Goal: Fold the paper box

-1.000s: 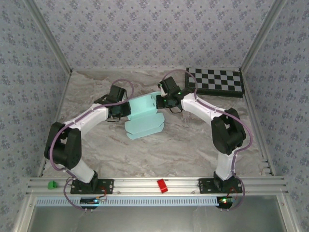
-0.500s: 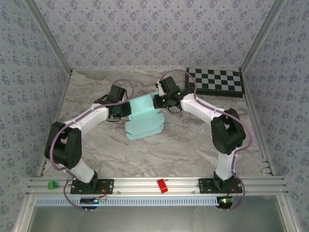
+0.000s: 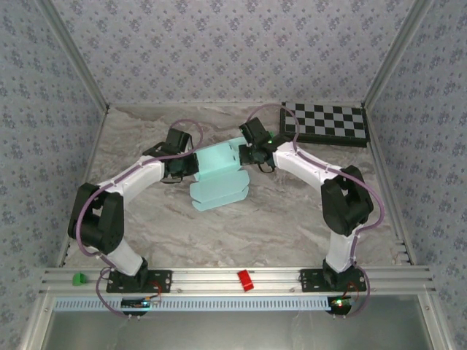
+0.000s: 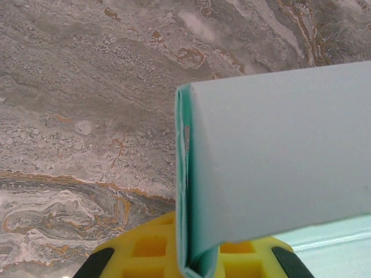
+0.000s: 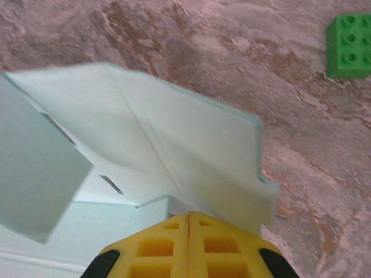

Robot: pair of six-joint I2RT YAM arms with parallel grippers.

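Note:
The paper box (image 3: 217,177) is a pale turquoise die-cut card, partly folded, lying mid-table between the two arms. My left gripper (image 3: 190,166) is at its left side, shut on a folded double edge of the card (image 4: 186,191) that stands upright between the yellow fingers (image 4: 145,249). A pale panel (image 4: 278,150) bends off to the right from that edge. My right gripper (image 3: 245,152) is at the box's upper right corner. Its yellow fingers (image 5: 156,246) are pressed together on the thin edge of a raised flap (image 5: 191,150).
A black-and-white checkerboard (image 3: 327,122) lies at the back right. A green brick (image 5: 349,46) lies on the marble past the flap. A red piece (image 3: 245,280) and a green piece (image 3: 77,278) sit on the front rail. Patterned walls enclose the table.
The right gripper shifted slightly left and then back at the box's upper right flap. The left arm and the body of the box stayed put.

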